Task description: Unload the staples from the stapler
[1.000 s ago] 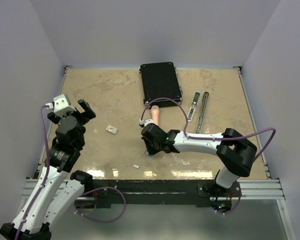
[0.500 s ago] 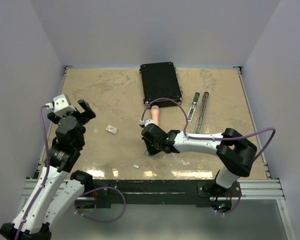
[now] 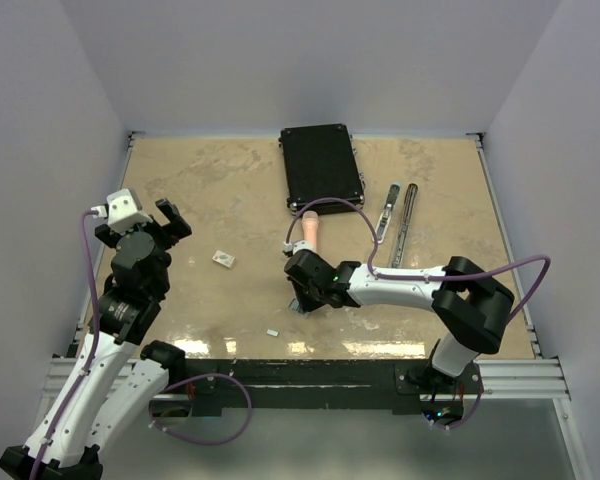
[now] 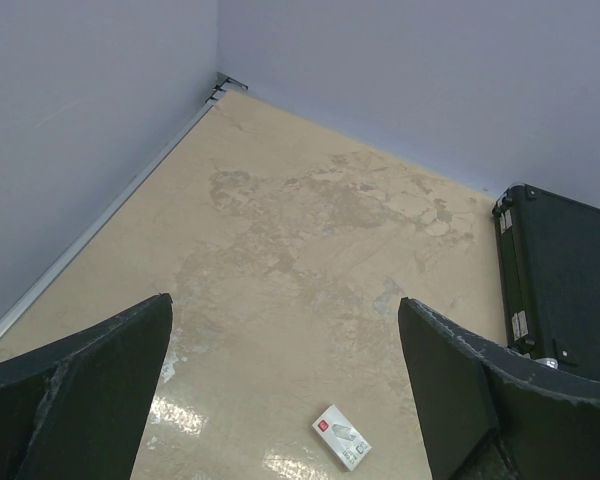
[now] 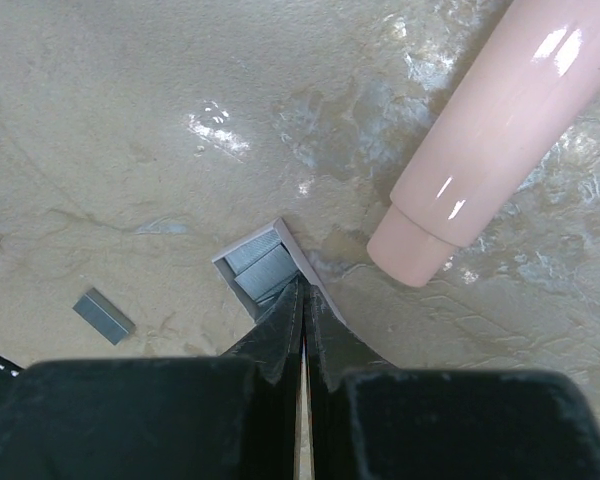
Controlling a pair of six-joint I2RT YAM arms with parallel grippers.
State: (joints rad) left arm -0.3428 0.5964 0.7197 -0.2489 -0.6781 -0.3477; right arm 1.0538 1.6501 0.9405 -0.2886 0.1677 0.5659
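The right end effector (image 5: 302, 292), fingers pressed shut, touches its tips to a white-rimmed cluster of silvery-grey staple strips (image 5: 263, 265) toward the near edge of the beige tabletop (image 3: 210, 190), just beside a glossy pink cylindrical handle (image 5: 490, 130). A loose grey staple strip (image 5: 104, 316) lies nearer that edge. The left end effector (image 4: 285, 310) hangs wide open over the left side.

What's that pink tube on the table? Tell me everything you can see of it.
The pink tube looks like glossy, pale pink plastic: a round cylinder stepping down to a narrower end. It lies flat on the table, that end near the staples but apart from them. The shut right gripper is not touching it.
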